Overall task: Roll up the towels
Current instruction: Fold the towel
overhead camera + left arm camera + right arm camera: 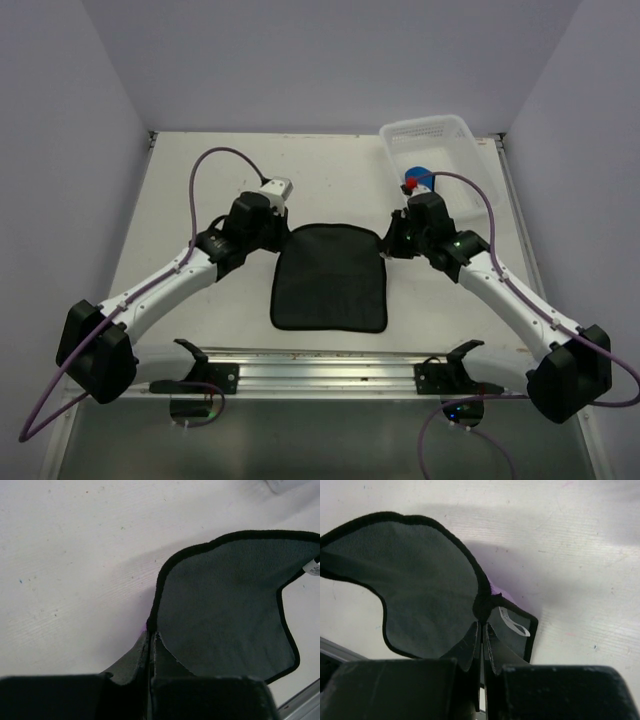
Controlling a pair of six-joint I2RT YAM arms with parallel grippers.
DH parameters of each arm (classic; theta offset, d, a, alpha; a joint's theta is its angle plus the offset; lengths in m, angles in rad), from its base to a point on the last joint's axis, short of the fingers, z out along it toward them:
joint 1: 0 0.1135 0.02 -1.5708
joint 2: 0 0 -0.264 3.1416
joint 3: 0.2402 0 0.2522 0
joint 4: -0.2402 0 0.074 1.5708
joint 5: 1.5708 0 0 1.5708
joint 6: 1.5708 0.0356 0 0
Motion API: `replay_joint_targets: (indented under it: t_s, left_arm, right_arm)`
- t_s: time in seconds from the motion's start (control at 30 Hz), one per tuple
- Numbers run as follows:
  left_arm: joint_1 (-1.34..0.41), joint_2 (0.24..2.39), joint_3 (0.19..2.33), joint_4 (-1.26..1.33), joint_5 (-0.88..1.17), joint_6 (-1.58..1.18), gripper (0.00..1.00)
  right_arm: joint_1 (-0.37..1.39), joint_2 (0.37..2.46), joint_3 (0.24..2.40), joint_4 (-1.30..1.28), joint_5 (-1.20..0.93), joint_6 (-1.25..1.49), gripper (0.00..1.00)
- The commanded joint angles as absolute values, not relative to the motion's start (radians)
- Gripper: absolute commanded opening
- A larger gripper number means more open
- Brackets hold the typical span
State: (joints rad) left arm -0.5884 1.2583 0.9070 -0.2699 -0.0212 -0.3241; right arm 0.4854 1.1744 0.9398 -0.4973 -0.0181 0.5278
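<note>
A dark towel (330, 275) with a darker stitched hem lies spread in the middle of the table, between the two arms. My left gripper (283, 230) is shut on its far left corner; in the left wrist view the fingertips (150, 633) pinch the hem of the towel (225, 610). My right gripper (388, 240) is shut on the far right corner, where the hem bunches at its tips (482, 622) and the towel (420, 580) shows a purple tinge underneath. A bright blue towel (420, 176) lies in the basket, partly hidden behind the right wrist.
The white perforated basket (470, 132) stands at the far right corner of the table. A metal rail (320, 368) runs along the near edge between the arm bases. Side walls close in the table left and right. A white label loop (516, 625) hangs from the towel's corner.
</note>
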Motion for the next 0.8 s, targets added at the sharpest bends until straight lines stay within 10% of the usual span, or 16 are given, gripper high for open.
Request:
replay_joint_targets:
  t_s: [0.0,0.77]
  left_arm:
    - [-0.586,1.226,0.887,-0.253,0.041,-0.307,0.00]
    - [-0.629,1.008,0.667,-0.261,-0.032,-0.505,0.09]
  right_arm:
    - [0.482,1.108,0.884,-0.459,-0.087,0.528,0.00]
    - [0.483,0.940,0.669,-0.522,-0.161,0.575,0.00]
